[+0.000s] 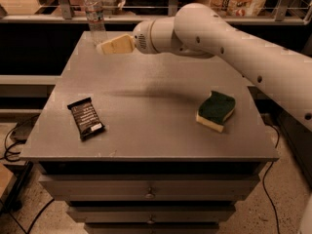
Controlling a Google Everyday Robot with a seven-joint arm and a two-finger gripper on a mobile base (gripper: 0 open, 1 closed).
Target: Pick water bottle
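the water bottle (94,13) stands upright at the table's (146,116) far left corner. the gripper (104,48) hovers just beside it (open or closed, i cannot tell). a sideways nudge could topple the bottle off the edge.

From where I stand, nothing can be read. The dark snack bar wrapper (86,118) on the table (151,130) carries rows of pale print, too fine to make out. The water bottle (95,14) at the far left corner has a pale label band with no legible wording. The tool (107,47), hovering just beside the bottle, bears no marking.
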